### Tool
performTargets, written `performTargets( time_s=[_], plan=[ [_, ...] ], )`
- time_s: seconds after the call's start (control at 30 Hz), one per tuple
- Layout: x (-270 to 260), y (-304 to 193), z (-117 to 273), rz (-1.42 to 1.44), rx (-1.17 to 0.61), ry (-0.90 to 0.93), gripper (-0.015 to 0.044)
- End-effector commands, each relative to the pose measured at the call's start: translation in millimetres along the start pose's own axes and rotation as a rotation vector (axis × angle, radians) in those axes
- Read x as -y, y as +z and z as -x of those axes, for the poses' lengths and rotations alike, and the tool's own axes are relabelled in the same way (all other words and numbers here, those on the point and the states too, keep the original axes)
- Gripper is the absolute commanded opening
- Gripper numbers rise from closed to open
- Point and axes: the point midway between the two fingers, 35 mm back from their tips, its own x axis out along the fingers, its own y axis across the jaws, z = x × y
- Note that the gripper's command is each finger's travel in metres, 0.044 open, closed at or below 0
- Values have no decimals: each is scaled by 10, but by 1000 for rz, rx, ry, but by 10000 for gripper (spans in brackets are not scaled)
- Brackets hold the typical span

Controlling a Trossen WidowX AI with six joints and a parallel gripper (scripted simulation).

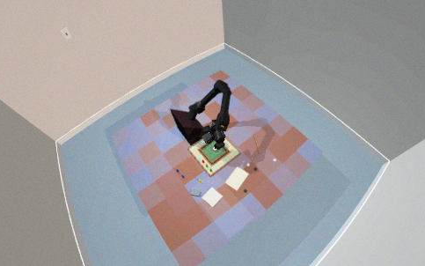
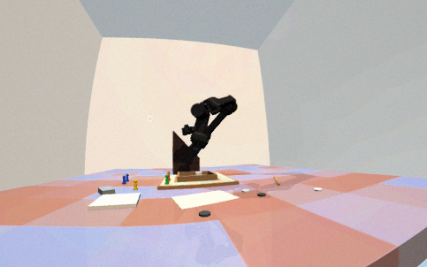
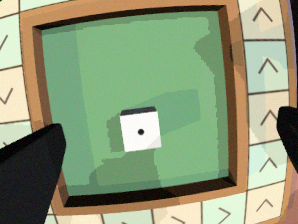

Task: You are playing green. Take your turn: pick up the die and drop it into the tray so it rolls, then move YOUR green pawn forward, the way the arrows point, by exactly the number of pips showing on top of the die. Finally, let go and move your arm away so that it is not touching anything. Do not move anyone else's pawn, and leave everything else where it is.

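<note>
The white die (image 1: 215, 149) (image 2: 198, 173) (image 3: 140, 131) is in the brown-rimmed tray (image 2: 197, 178) (image 3: 240, 100) with green floor. One pip shows on the face towards the wrist camera; whether the die is at rest I cannot tell. My gripper (image 1: 217, 146) (image 3: 173, 126) is wide open above the tray, fingers apart on either side of the die, holding nothing. The green pawn (image 1: 210, 170) (image 2: 167, 179) stands at the front corner of the arrowed board (image 1: 236, 153) (image 3: 267, 65). An orange pawn (image 1: 207, 166) and a red pawn (image 1: 203, 161) stand beside it in a row. No pawns show in the wrist view.
A yellow pawn (image 1: 200, 181) (image 2: 135, 185), two blue pawns (image 1: 183, 176), a grey block (image 1: 195, 193) (image 2: 106, 190), a white pad (image 1: 212, 196) and a cream sheet (image 1: 237, 178) lie off the board. Black and white discs and a thin stick (image 2: 277, 180) lie right. A dark wedge (image 1: 185, 125) stands behind.
</note>
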Motion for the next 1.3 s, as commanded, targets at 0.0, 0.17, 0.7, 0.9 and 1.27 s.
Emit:
performTargets(
  time_s=[0.0,0.17,0.7,0.9,1.27],
  plan=[
    [-81,32,-18,7,-250,89,440],
    [-30,53,-39,5,-160,44,414],
    [-965,680,-240,1484,-120,227,200],
    [-1191,913,-382,1897,-77,289,200],
    [-1262,1020,-445,2106,-47,316,200]
  ],
)
